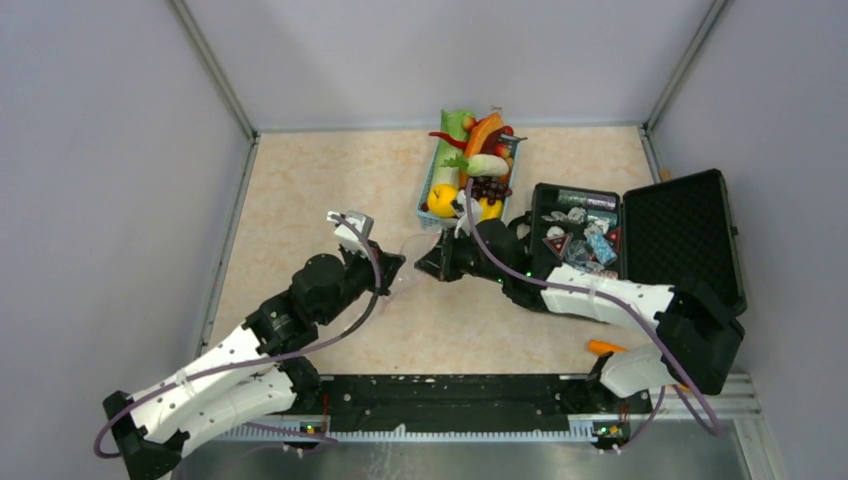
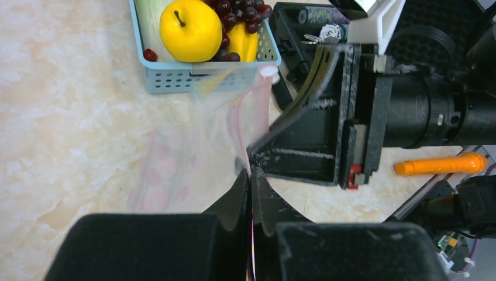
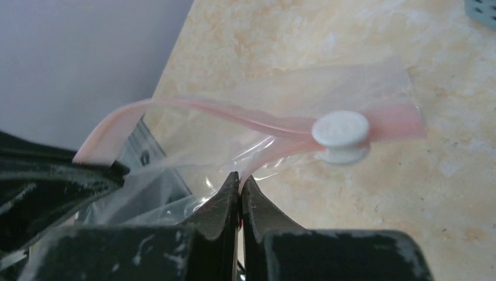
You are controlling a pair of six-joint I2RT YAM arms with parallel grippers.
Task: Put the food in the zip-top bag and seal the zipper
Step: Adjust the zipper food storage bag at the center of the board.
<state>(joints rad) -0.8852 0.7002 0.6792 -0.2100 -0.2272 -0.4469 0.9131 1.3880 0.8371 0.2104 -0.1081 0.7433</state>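
The clear floppy plastic bag [image 2: 166,170] is showing faint pink dots; its thin zipper strip [image 3: 193,107] is showing pinkish-red, with a round white slider [image 3: 341,130]. A yellow toy apple [image 2: 190,30] and dark purple grapes [image 2: 240,12] are lying in the pale blue slatted basket [image 2: 199,76]. The bench [image 2: 58,117] is showing beige marbling.

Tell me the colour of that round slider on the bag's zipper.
White slider, on the pinkish-red zipper; right wrist view shows it best.

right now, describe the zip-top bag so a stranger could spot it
Find the blue basket of toy food at the far side of the table; just nearer, the left gripper and right gripper meet. The zip-top bag is pinched between them. Unlike the rigid basket and black case, it is clear and floppy, with a pink zipper and white slider.
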